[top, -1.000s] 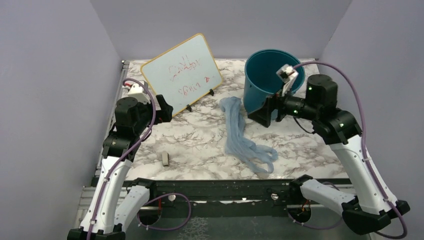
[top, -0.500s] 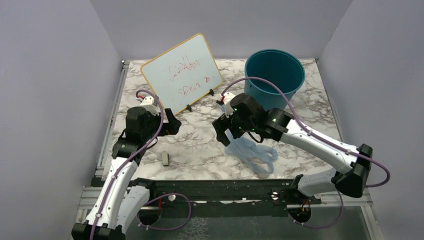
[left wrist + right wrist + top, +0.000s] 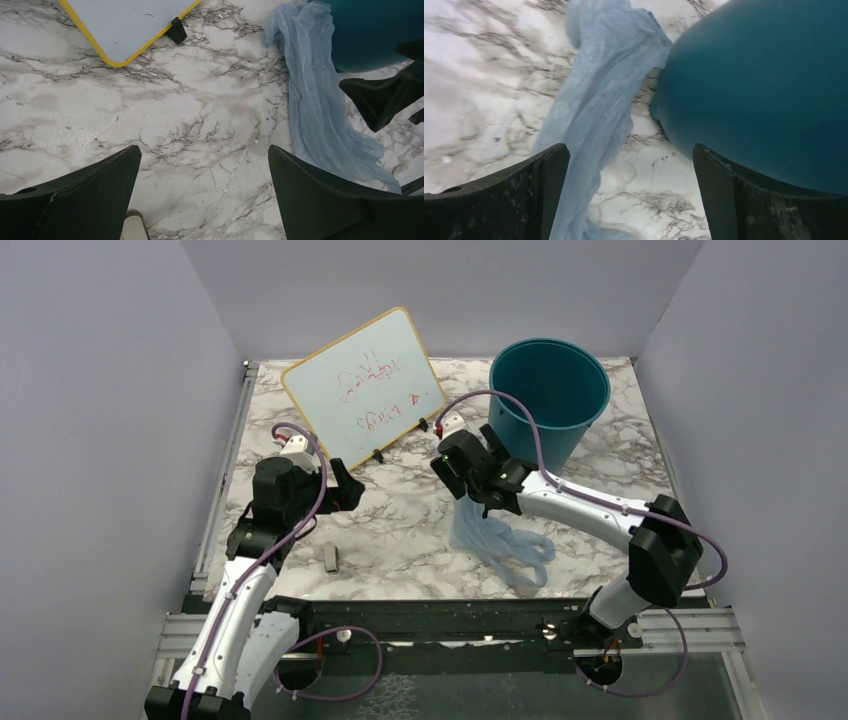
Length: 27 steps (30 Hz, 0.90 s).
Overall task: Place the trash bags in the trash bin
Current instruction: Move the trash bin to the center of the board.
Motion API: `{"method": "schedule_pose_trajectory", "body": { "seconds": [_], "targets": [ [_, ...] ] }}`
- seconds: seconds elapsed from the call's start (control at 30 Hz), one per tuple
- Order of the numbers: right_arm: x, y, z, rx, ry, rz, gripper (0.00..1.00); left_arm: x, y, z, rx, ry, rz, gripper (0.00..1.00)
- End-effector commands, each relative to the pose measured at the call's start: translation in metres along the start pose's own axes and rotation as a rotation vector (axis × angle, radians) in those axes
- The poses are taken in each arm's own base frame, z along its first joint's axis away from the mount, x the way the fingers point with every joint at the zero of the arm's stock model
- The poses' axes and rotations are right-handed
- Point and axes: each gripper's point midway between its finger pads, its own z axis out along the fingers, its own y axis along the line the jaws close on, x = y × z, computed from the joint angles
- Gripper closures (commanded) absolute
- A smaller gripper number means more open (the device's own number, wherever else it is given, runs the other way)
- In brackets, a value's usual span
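Marbled tabletop point(image 3: 400, 530) carries the trash bag point(image 3: 320, 110), a crumpled pale-blue strip lying flat, its far end against the base of the upright teal trash bin point(image 3: 548, 390). Over that end hangs the right gripper point(image 3: 626, 150), fingers spread wide and gripping nothing. The left gripper point(image 3: 205, 150), likewise spread, hovers over bare marble near a propped whiteboard point(image 3: 362, 388) and a small grey block point(image 3: 331, 557).

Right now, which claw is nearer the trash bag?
Right. The right claw hangs open directly above the pale-blue trash bag, beside the teal bin. The left claw is open over bare marble, off to the bag's left.
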Motion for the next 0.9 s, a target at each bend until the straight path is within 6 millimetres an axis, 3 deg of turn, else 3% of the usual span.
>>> {"method": "schedule_pose_trajectory", "body": {
  "seconds": [0.0,0.4,0.7,0.77,0.87],
  "targets": [
    [0.009,-0.019,0.026,0.121,-0.012,-0.033,0.00,-0.001,-0.003,0.003,0.019,-0.009,0.000,0.01],
    [0.050,-0.048,0.075,0.277,0.121,-0.028,0.00,0.000,0.004,0.004,-0.024,-0.006,-0.008,0.01],
    [0.059,-0.070,0.096,0.260,0.170,0.057,0.00,0.000,0.007,0.004,-0.039,-0.008,-0.013,0.01],
    [0.057,-0.066,0.094,0.232,0.199,0.067,0.00,0.001,0.007,0.004,-0.039,-0.007,-0.013,0.01],
    [0.050,-0.046,0.084,0.085,0.206,0.121,0.00,0.000,0.007,0.004,-0.040,-0.007,-0.015,0.01]
  ]
}}
